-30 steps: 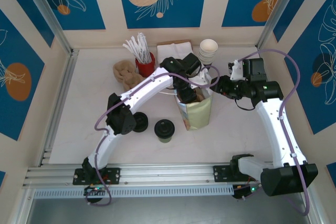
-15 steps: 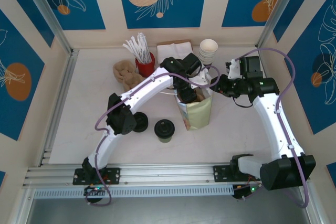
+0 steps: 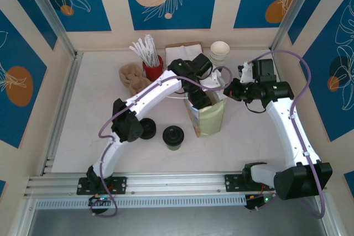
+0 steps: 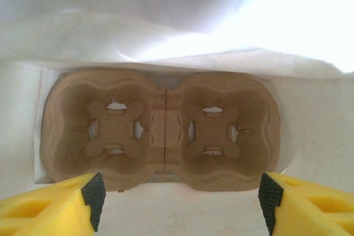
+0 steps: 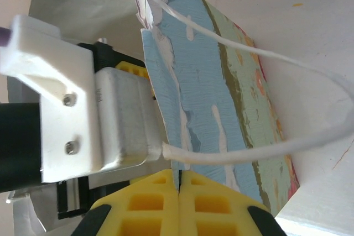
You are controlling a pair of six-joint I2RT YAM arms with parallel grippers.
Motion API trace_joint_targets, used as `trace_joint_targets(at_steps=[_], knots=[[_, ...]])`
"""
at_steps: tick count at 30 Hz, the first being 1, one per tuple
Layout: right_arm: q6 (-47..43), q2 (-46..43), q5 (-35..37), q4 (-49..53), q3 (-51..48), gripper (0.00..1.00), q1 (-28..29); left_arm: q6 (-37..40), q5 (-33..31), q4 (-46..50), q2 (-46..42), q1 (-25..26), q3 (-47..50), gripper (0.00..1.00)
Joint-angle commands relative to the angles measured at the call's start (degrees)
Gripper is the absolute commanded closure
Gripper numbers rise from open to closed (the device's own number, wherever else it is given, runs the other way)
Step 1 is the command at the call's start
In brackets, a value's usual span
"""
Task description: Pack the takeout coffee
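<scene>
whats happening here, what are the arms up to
The left gripper is down inside the paper bag, jaws open over a two-cup pulp carrier lying on the bag's floor. The right gripper is shut on the bag's top edge. The lidded takeout coffee stands on the table outside the bag, not yet packed.

Matt brown moulded-pulp cup carrier (image 4: 160,131), rough painted paper bag (image 5: 221,81), takeout coffee (image 3: 173,136) with black plastic lid
</scene>
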State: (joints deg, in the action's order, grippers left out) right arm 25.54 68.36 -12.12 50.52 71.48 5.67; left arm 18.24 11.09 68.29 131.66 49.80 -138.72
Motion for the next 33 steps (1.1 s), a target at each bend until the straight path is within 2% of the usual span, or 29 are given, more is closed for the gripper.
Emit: trace_joint_targets(at_steps=[1, 13, 16, 21, 24, 28, 33], knots=[[0.78, -0.57, 0.79, 1.03, 0.17, 0.97, 0.51, -0.84, 0.87, -0.43, -5.01, 0.65, -1.65, 0.23], [2.94, -0.66, 0.26, 1.35, 0.63, 0.95, 0.50, -7.12, 3.66, -5.93, -13.05, 0.65, -1.99, 0.20], [3.55, -0.77, -0.22, 1.51, 0.81, 0.89, 0.53, -8.82, 3.81, -7.60, -15.41, 0.65, -2.00, 0.20], [2.61, -1.11, 0.31, 3.92, 2.92, 0.71, 0.31, -11.14, 3.38, -9.27, -19.86, 0.70, -1.99, 0.20], [0.54, -1.58, 0.46, 6.47, 5.36, 0.64, -0.13, -12.23, 2.88, -8.98, -22.69, 0.69, -1.27, 0.20], [-1.82, -2.66, 1.85, 10.52, 9.98, 0.57, -0.49, -14.11, 2.54, -9.00, -26.94, 0.65, 1.56, 0.20], [-4.97, -4.58, 3.19, 13.72, 15.57, 0.53, -0.93, -16.31, -0.23, -10.37, -34.38, 0.61, 9.70, 0.20]])
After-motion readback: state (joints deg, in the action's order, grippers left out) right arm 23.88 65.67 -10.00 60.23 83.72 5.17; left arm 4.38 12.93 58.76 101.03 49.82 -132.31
